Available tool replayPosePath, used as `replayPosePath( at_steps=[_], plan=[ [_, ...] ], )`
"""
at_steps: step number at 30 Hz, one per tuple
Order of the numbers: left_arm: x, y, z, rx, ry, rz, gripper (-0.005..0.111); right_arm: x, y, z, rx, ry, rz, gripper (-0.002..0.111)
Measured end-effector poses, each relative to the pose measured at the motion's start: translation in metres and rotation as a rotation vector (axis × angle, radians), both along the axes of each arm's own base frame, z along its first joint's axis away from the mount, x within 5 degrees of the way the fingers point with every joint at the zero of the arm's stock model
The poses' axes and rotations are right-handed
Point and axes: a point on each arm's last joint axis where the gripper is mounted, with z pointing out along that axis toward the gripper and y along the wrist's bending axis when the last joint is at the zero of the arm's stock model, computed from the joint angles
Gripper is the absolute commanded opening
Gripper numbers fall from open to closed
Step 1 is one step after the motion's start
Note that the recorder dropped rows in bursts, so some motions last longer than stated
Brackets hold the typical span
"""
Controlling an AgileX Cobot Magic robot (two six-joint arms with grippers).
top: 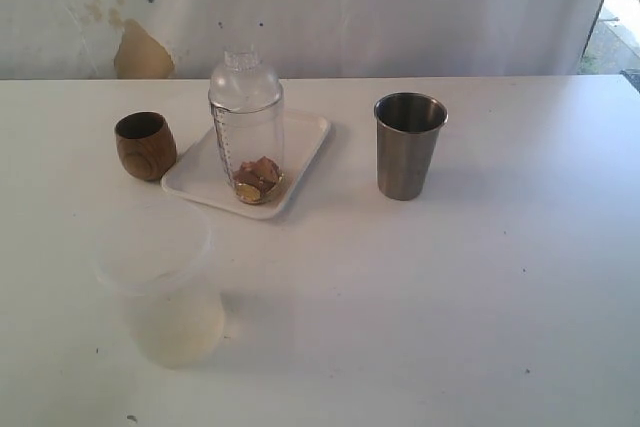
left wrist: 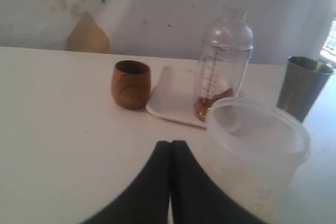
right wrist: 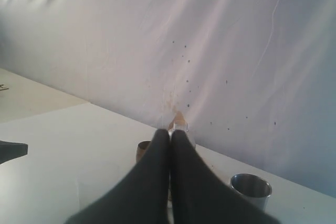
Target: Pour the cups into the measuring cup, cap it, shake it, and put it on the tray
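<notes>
The clear measuring cup (top: 246,127) stands upright on the white tray (top: 305,143), a domed cap on top and brown and yellow bits at its bottom. Left of the tray sits the round wooden cup (top: 145,145); to the right stands the steel tumbler (top: 408,145). Neither arm shows in the exterior view. In the left wrist view my left gripper (left wrist: 171,142) is shut and empty, above the table short of the wooden cup (left wrist: 130,84), the tray (left wrist: 170,98) and the measuring cup (left wrist: 222,61). My right gripper (right wrist: 169,131) is shut and empty, with the steel tumbler (right wrist: 251,188) beyond it.
A frosted plastic jug (top: 160,292) stands at the front left of the white table, close beside the left gripper (left wrist: 257,156). A white sheet with stains hangs behind the table. The steel tumbler (left wrist: 303,86) shows at the edge of the left wrist view.
</notes>
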Motion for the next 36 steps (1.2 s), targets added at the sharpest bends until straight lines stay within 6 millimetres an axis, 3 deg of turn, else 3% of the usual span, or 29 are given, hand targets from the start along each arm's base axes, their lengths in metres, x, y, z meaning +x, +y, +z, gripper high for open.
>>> replayPosePath(
  at_steps=[16,36],
  plan=[
    [0.002,0.012,-0.002,0.066,0.013,0.196,0.0,0.0,0.0,0.0,-0.003,-0.002,-0.004,0.0],
    [0.002,0.014,-0.002,0.13,0.002,0.203,0.0,0.0,0.0,0.0,-0.003,-0.002,-0.004,0.0]
  ],
)
